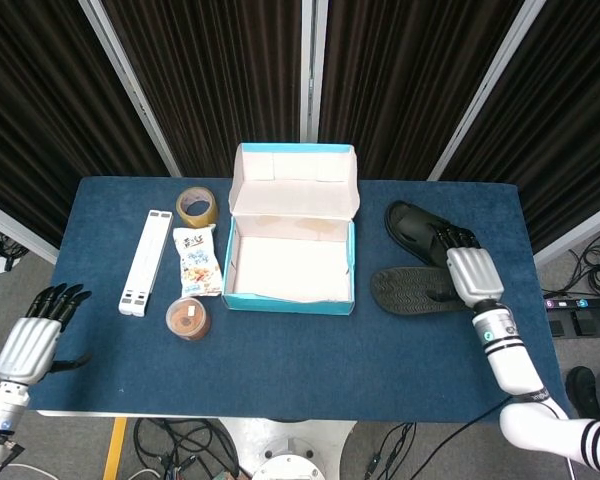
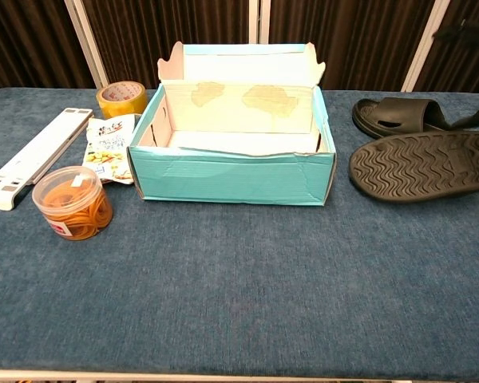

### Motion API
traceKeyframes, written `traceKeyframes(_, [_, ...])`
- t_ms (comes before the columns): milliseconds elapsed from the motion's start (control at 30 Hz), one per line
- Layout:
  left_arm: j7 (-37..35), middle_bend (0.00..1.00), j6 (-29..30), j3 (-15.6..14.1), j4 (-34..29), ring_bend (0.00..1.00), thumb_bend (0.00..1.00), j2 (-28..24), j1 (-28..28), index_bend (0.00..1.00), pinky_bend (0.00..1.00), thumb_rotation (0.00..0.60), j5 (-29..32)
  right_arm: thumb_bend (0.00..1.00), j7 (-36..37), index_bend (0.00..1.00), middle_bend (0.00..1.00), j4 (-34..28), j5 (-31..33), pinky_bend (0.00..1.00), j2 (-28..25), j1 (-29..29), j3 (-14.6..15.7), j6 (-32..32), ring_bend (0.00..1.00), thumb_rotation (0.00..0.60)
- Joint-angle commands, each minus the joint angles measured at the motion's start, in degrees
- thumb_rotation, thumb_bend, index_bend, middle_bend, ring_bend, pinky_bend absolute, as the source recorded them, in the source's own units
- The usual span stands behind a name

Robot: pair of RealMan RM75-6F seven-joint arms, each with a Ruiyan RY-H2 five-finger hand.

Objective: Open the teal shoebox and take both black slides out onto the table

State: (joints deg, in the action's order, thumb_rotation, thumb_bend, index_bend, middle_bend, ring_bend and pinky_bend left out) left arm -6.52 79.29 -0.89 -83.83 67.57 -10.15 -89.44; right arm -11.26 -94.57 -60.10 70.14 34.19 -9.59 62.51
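Observation:
The teal shoebox stands open mid-table with its lid tipped back, and its inside looks empty. Both black slides lie on the table to its right. One sits upright further back. The other lies sole-up nearer the front. My right hand hovers over the right end of the sole-up slide, its dark fingers stretched toward the upright one and gripping nothing that I can see. Out at the table's front-left corner, my left hand is empty with fingers spread.
Left of the box lie a tape roll, a snack packet, a long white folded stand and a clear tub of rubber bands. Dark curtains with metal poles stand behind the table.

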Motion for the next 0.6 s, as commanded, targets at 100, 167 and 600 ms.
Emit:
traceKeyframes(100, [1.3, 0.06, 0.13, 0.21, -1.49, 0.0, 0.12, -0.43, 0.01, 0.11, 0.07, 0.6, 0.3, 0.16, 2.53, 0.0, 0.0, 6.13, -22.03, 0.0, -0.51, -11.83, 7.2, 21.01, 0.0, 0.6])
traceKeyframes(167, [1.82, 0.06, 0.14, 0.23, -1.8, 0.0, 0.12, -0.47, 0.04, 0.11, 0.07, 0.6, 0.41, 0.26, 1.27, 0.0, 0.0, 7.44, -22.64, 0.0, -0.73, -14.56, 9.06, 22.77, 0.0, 0.6])
traceKeyframes(600, [1.98, 0.06, -0.21, -0.31, -1.28, 0.0, 0.12, 0.13, 0.85, 0.11, 0.07, 0.6, 1.4, 0.27, 1.12, 0.0, 0.0, 15.95, -22.85, 0.0, 3.69, -26.15, 12.28, 30.16, 0.0, 0.6])
